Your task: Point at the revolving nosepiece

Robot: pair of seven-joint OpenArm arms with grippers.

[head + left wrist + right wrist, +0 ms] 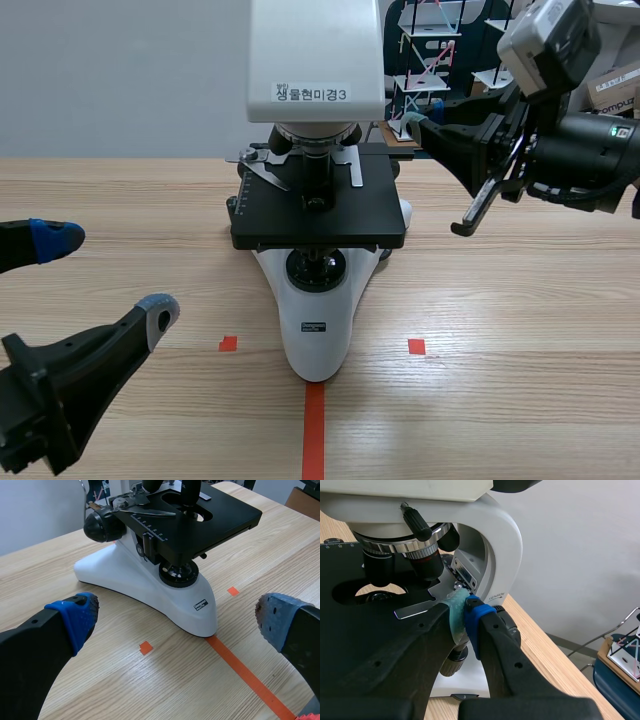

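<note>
wooden table [520, 320] | white rod frame [418, 82] behind it | cardboard box [612, 98] far right | grey wall [120, 70] at back

Light wooden table [520, 330], plain grey wall [120, 70] behind.

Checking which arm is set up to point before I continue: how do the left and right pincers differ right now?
The left pincer is open, fingers wide apart; the right pincer is shut, pads pressed together. The left pincer sits low near the table, with the microscope base ahead of it; the right pincer is raised beside the stage, with the revolving nosepiece ahead of it. Both hold nothing.
</note>
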